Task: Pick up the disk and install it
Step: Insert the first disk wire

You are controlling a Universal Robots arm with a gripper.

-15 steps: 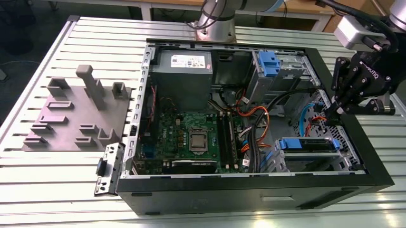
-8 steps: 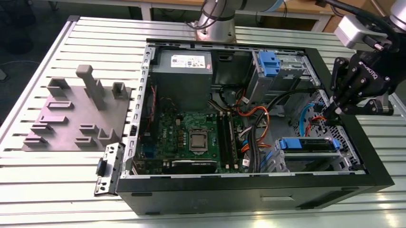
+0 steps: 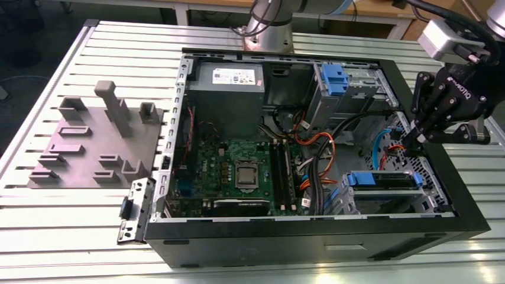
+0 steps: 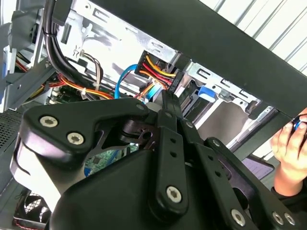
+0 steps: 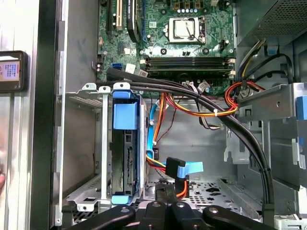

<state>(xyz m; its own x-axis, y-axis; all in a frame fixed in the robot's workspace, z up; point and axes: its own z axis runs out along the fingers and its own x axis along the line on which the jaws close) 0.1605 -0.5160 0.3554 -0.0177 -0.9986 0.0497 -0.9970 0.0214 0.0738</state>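
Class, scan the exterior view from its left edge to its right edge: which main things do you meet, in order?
Grey fixture block → motherboard → orange cable bundle → disk in its bay → gripper.

Exterior view looks down at open PC case (image 3: 316, 228) from above; both wrist views close inside it.

disk (image 5: 125, 158) in cage (image 5: 91, 143), inside case (image 3: 316, 236)

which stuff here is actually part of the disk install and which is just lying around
Part of the job:
disk, sitting in the drive cage
claw, shut, near that cage

Just lying about:
grey fixture block on the table
power supply
motherboard
a person's hand outside the case
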